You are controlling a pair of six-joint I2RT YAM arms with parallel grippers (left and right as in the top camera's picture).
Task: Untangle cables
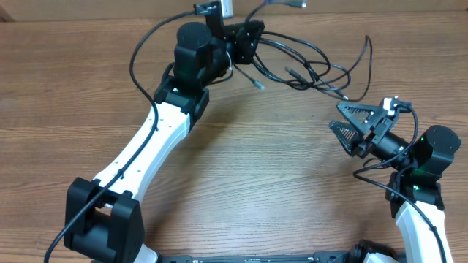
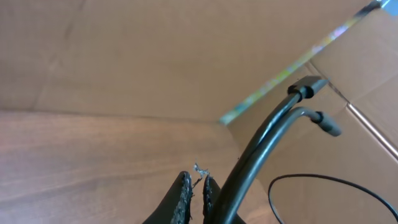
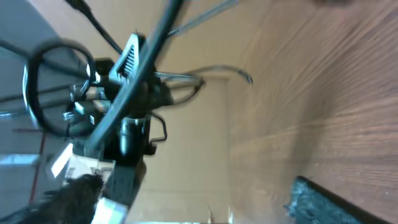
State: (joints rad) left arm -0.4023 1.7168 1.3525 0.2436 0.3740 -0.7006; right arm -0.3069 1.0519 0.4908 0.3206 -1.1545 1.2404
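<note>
The thin black cables (image 1: 311, 62) hang in a loose tangle from my left gripper, above the far middle of the wooden table, with small plug ends (image 1: 294, 74) spread toward the right. My left gripper (image 1: 245, 38) is raised at the far edge, its fingers (image 2: 194, 185) pressed almost together with strands running out from them. Two cable ends with plugs (image 2: 308, 87) rise beside its right finger. My right gripper (image 1: 349, 123) is open and empty, raised over the table to the right of the tangle and apart from it. One of its fingers (image 3: 311, 200) shows in the right wrist view.
A brown cardboard wall (image 2: 186, 56) stands behind the table's far edge. The left arm (image 1: 157, 131) stretches across the left half of the table (image 1: 278, 168). Thicker black robot cables (image 1: 142, 51) loop beside it.
</note>
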